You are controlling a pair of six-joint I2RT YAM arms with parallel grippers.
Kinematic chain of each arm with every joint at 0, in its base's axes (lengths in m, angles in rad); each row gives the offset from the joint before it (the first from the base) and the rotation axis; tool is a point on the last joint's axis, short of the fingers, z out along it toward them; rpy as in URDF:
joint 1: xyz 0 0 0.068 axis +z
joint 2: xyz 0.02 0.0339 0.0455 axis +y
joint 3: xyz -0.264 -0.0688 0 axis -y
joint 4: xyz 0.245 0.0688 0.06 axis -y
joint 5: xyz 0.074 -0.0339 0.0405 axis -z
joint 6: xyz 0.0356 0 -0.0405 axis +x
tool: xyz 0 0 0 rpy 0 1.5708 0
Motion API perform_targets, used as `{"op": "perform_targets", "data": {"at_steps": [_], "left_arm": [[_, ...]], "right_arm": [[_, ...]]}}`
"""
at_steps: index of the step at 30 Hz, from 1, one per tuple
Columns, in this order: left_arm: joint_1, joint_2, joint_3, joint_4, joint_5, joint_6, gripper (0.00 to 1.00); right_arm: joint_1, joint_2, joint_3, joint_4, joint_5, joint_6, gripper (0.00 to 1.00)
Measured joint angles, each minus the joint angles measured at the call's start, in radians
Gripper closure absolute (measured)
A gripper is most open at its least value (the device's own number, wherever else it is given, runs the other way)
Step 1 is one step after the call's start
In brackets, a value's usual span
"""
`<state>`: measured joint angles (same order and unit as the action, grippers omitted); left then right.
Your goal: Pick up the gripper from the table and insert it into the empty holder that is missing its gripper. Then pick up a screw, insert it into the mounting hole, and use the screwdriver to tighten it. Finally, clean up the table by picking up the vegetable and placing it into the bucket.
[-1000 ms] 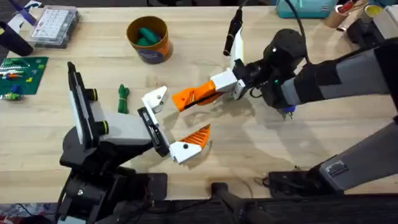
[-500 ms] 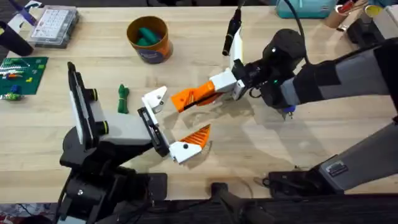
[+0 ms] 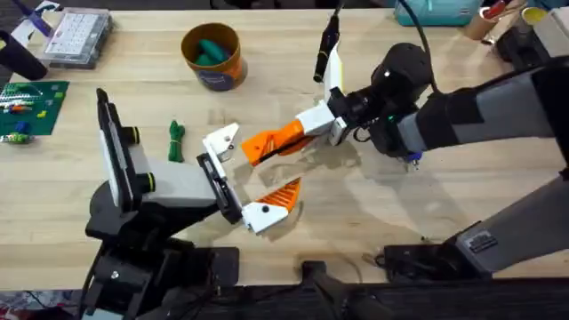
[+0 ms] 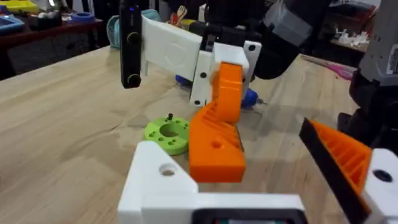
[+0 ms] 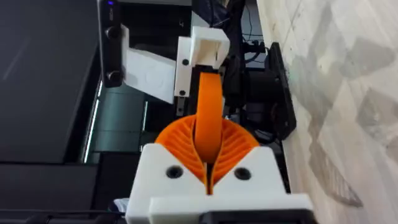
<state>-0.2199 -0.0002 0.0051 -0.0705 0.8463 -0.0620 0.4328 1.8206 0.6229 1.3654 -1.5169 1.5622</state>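
We begin with the worktop (image 3: pixel 498 191), a broad light wooden surface with visible grain. Beyond its far edge the left wrist view shows a dim room with cluttered benches.

The left arm lies low across the near left of the worktop. Its left pincer (image 3: pixel 242 182) is spread: one white bracket carries an orange ribbed finger (image 3: pixel 283 193), and the other, the holder (image 3: pixel 221 141), is bare. In the left wrist view the holder (image 4: pixel 163 180) shows its mounting hole facing up.

The right arm reaches in from the right. We see the right pincer (image 3: pixel 311 123) pressed together on the gripper (image 3: pixel 271 140), pinching it by its narrow end. The free end of the gripper sits just beside the holder; we cannot tell whether they touch. In the left wrist view the gripper (image 4: pixel 217 140) hangs close above the holder.

We judge the insertion step to be in hand, not yet seated. The next move calls for aligning the gripper with the holder and easing it home.

The bucket (image 3: pixel 212 55) stands at the far left. The vegetable (image 3: pixel 176 140) lies near the holder, on the worktop. A lime-green disc (image 4: pixel 168 132) lies beyond the holder.
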Motion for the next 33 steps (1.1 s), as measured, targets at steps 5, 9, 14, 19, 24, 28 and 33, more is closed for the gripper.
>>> {"op": "perform_targets", "data": {"at_steps": [5,9,14,19,24,28,33], "left_arm": [[0.000,0.000,0.000,0.000,0.000,0.000,0.009],[0.000,0.000,0.000,0.000,0.000,0.000,0.009],[0.000,0.000,0.000,0.000,0.000,0.000,0.009],[0.000,0.000,0.000,0.000,0.000,0.000,0.009],[0.000,0.000,0.000,0.000,0.000,0.000,0.009],[0.000,0.000,0.000,0.000,0.000,0.000,0.009],[0.000,0.000,0.000,0.000,0.000,0.000,0.009]], "right_arm": [[0.000,0.000,0.010,0.000,0.000,0.006,0.991],[0.000,0.000,0.012,-0.004,0.000,0.009,0.991],[0.000,0.000,0.012,-0.004,0.000,0.009,0.991],[0.001,0.000,0.012,-0.004,0.000,0.006,0.991],[0.001,0.000,0.012,-0.004,0.001,-0.001,0.991],[0.001,0.000,0.012,-0.004,0.001,-0.014,0.991],[0.001,0.000,0.012,-0.004,0.005,-0.022,0.991]]}}
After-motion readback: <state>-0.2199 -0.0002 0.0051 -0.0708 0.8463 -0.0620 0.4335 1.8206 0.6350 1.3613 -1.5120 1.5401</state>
